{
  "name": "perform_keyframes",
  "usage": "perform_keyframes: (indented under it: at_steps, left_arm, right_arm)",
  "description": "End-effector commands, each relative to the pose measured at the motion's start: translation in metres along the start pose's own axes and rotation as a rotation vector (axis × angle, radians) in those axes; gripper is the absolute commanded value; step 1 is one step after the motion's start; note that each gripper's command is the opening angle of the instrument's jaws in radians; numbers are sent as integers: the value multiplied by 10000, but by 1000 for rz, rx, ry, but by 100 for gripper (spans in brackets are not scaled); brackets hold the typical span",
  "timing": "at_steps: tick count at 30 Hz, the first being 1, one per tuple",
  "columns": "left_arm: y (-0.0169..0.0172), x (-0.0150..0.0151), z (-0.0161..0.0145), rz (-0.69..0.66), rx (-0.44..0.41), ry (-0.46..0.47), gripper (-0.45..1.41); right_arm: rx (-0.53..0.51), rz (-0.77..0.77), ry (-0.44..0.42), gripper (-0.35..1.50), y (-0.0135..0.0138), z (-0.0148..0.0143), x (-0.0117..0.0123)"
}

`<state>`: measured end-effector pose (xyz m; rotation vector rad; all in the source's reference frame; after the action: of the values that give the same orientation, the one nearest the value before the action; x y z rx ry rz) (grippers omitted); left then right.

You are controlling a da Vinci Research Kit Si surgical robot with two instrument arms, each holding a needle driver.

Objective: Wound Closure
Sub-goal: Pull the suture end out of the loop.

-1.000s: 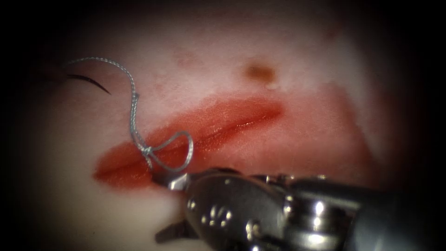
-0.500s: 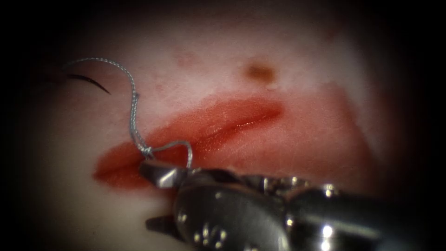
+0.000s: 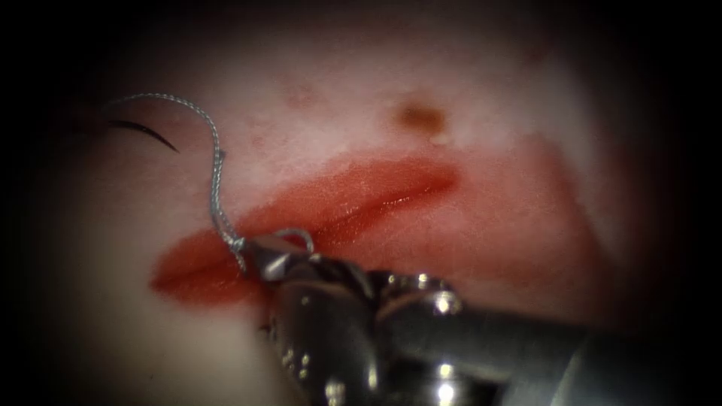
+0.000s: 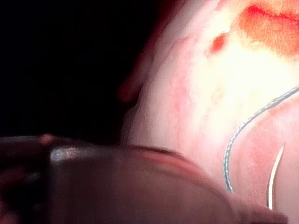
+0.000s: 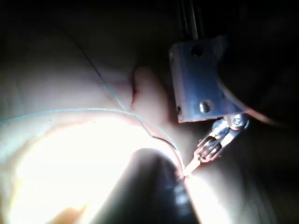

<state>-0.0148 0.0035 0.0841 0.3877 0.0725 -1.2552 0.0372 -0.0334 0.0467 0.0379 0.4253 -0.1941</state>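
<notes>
Right tool [image 3: 265, 262] fingers at knot [image 3: 238, 243] over cut [image 3: 338, 214]; grip on thread [image 3: 216, 173] cannot tell. Needle [image 3: 143, 131] is held in left tool's jaws, left of cut. Keep tension gentle, along thread.

Tissue [image 3: 361, 143] carries thread [image 3: 214, 177]; red fluid [image 3: 361, 199] along cut.

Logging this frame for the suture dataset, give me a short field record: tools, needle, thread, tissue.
right tool: at the knot on the cut, over the small loop; jaw state unclear
needle: left of the cut, held by the left tool
thread: runs from near the needle down to a knot at the cut
tissue: cut open, ringed with red fluid
</notes>
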Motion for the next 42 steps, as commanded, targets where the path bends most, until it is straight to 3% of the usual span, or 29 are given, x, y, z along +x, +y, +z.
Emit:
perform_keyframes:
  at_steps: [1,3,5,15,16,22,27,31,37,41,42]
  left_arm:
    - [0,-12,-8,0,0,-8,-45]
    - [0,-12,-8,0,0,-8,-45]
    - [0,-12,-8,-1,0,-8,-45]
    - [0,-12,-8,-1,0,-8,-45]
    - [0,-12,-8,-1,0,-8,-45]
    - [-2,-11,-7,-4,-1,-8,-45]
    - [-2,-11,-8,-4,-1,-8,-45]
    - [-2,-11,-8,-3,-1,-5,-45]
    - [-2,-11,-8,-4,-2,-5,-45]
    - [-2,-11,-8,-4,-1,-5,-45]
    - [-2,-11,-8,-4,-1,-5,-45]
  right_arm:
    - [-6,-16,6,31,10,0,10]
    - [-3,-17,9,19,9,-1,10]
    - [-19,-29,-1,-35,8,-2,9]
    - [29,-121,-61,-35,17,-13,-2]
    - [72,-240,-53,-35,18,-16,-5]
    - [223,-411,-51,-35,19,-23,-21]
    - [376,-692,-28,-35,17,-26,-29]
    - [420,-812,-18,-35,17,-27,-29]
    - [564,-1086,-8,10,22,-30,-26]
    - [610,-1158,-14,17,26,-32,-25]
    - [632,-1235,-54,19,28,-32,-22]
